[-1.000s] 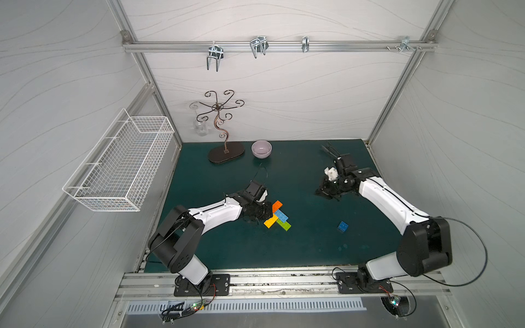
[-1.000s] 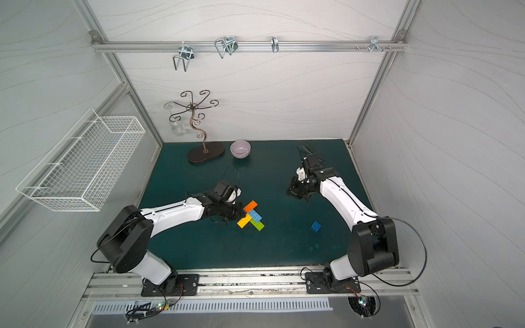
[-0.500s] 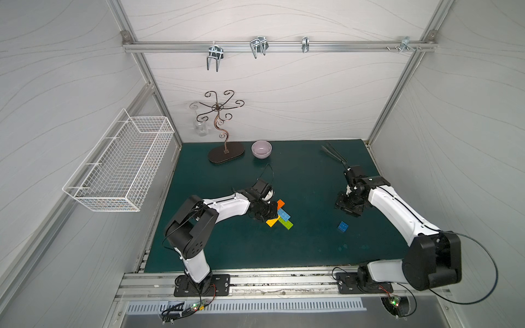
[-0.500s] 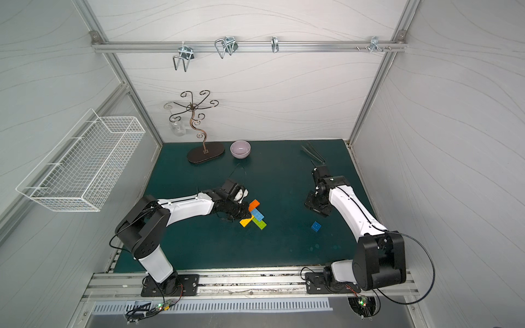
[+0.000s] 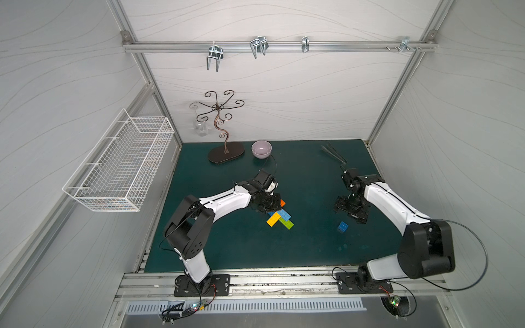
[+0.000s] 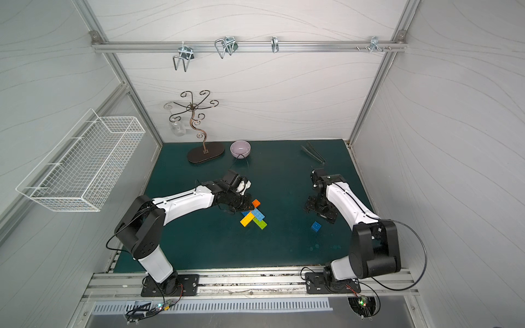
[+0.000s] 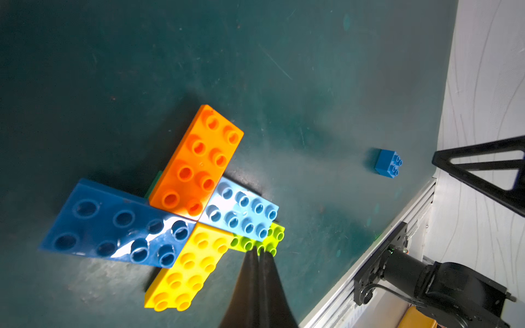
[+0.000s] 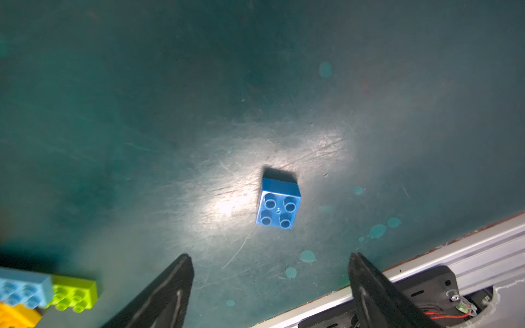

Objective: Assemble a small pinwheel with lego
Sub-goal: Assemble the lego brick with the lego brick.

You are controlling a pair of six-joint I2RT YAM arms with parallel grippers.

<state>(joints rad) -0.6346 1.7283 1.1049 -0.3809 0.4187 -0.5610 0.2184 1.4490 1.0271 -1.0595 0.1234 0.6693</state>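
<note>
**Pinwheel** [image 5: 279,218]: a flat cross of joined studded plastic bricks, laid near the middle of the dark green mat [image 5: 241,250]. Four arms are seen in the left wrist view:
- a rectangular orange brick [image 7: 199,162]
- a rectangular dark blue brick [image 7: 113,224]
- a rectangular yellow brick [image 7: 187,269]
- a rectangular light blue brick [image 7: 241,211]

A lime green brick [image 7: 274,234] is lodged under the light blue one. A dark green edge [image 7: 154,184] is glimpsed beneath the orange one.

**Small square blue brick** [image 8: 278,206]: four studs are shown. It is set alone on the mat, well apart from the cross, on the right arm's side.

**Left gripper** [image 7: 258,251]: the black fingers are pressed together and nothing is gripped. The tips are placed over the lime green brick's edge. Contact cannot be told.

**Right gripper** [image 8: 270,257]: the jaws are spread wide and nothing is held. The square blue brick is seen beyond the fingertips, untouched.

**Far edge of the mat:**
- a lilac bowl [image 5: 261,149]
- a brown curled-wire stand [image 5: 225,153]
- dark tongs [image 5: 333,154]

**Left wall:** a white wire basket [image 5: 122,164] is hung there.
</note>
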